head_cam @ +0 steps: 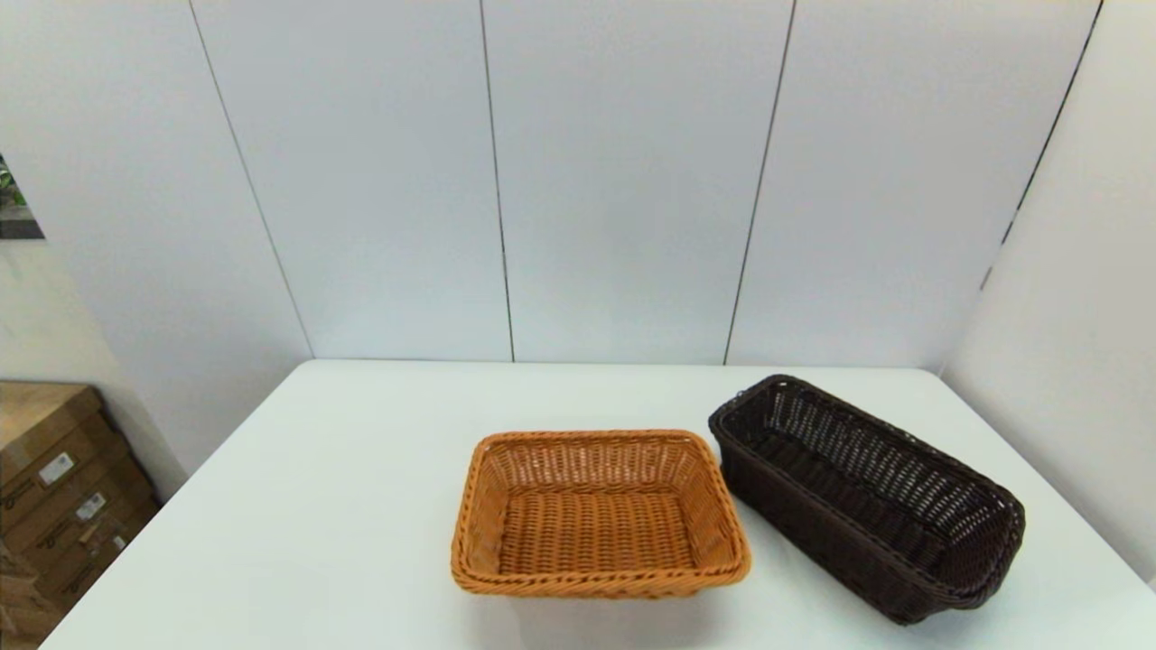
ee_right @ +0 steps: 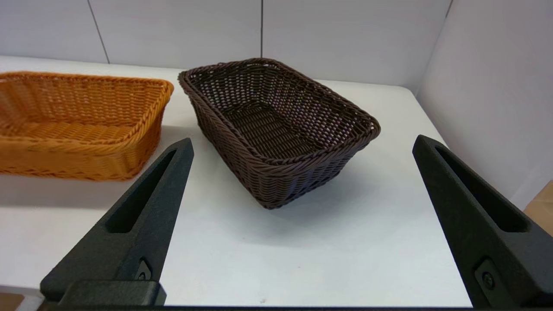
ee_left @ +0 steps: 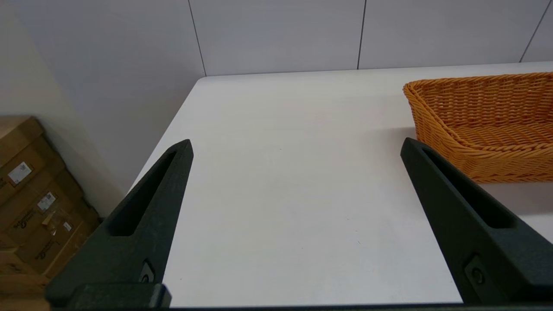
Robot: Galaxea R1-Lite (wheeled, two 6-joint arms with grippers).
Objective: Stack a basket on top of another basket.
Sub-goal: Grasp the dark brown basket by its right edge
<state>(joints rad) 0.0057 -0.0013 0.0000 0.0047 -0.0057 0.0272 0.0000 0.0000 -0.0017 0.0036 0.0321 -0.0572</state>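
Observation:
The dark brown basket (head_cam: 867, 496) rests on the white table (head_cam: 316, 506) at the right, set at an angle. The orange-tan basket (head_cam: 598, 513) sits beside it at the table's middle, the two apart and both empty. Neither arm shows in the head view. My right gripper (ee_right: 302, 144) is open near the table's front edge, with the dark brown basket (ee_right: 276, 125) straight ahead of its fingers and the orange-tan basket (ee_right: 77, 125) off to one side. My left gripper (ee_left: 296, 144) is open over bare table, with the orange-tan basket (ee_left: 484, 125) beyond one finger.
Grey wall panels (head_cam: 632, 181) stand right behind the table and along its right side. Cardboard boxes (head_cam: 54, 487) are stacked on the floor past the table's left edge.

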